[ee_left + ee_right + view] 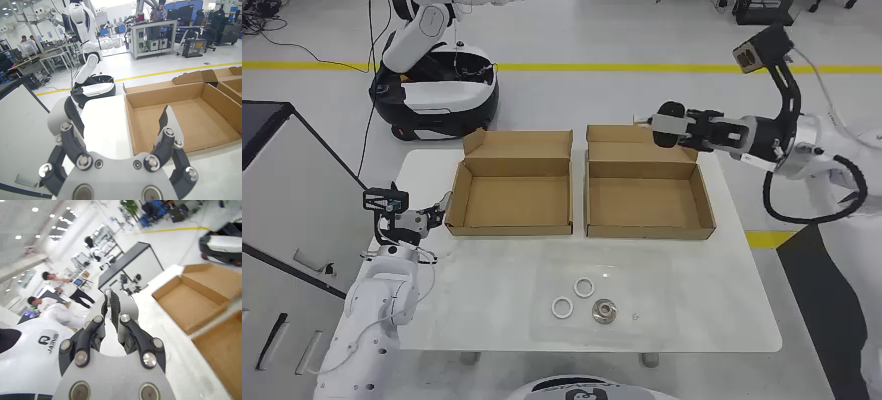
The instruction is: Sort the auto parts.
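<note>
My left arm (382, 300), lower left of the top view, is glossy white in rounded shells; my right arm (762, 135), upper right, is white with black joints and a black cable (787, 219) looping under it. The left pincer (117, 103) and right pincer (109, 294) each carry a grey metal plate (117, 170), black links pinned by silver screws (82, 162), and white fingers (173, 117) faced with black ribbed pads (72, 111).

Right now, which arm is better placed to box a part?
Right. The right hand is shut on a bolt at the flap of the right box; the left hand is open beside the left box.
</note>
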You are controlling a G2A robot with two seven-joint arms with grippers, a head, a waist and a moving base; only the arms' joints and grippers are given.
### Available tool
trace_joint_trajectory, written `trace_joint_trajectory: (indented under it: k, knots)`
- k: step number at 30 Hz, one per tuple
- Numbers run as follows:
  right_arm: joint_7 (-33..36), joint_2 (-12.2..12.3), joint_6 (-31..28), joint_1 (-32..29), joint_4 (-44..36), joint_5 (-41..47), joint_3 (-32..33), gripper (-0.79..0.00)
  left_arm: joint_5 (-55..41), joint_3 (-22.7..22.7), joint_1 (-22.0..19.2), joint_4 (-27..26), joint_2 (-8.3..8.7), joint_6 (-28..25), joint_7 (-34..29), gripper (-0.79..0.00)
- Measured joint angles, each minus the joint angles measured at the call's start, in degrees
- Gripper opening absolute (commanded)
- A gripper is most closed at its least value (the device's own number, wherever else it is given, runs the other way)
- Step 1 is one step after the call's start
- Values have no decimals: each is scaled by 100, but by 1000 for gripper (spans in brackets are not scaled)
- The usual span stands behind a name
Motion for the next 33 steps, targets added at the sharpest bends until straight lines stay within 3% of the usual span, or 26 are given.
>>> trace_joint_trajectory:
  k: [7, 15, 23, 28, 33]
  knots:
    - [979, 43, 42, 790, 547, -1298, -349, -785, 0, 0, 0, 0, 0, 0, 0, 0]
    - [1675, -201, -686, 2651, 1575, -2451, -1629, -785, 0, 0, 0, 0, 0, 0, 0, 0]
    - [2197, -782, -1446, 4327, 2941, -3487, -3479, -785, 0, 0, 0, 0, 0, 0, 0, 0]
    - [2139, -1199, -1744, 4781, 3753, -4120, -4479, -785, 0, 0, 0, 0, 0, 0, 0, 0]
    - [1969, -1613, -1826, 4824, 4528, -4578, -5278, -785, 0, 0, 0, 0, 0, 0, 0, 0]
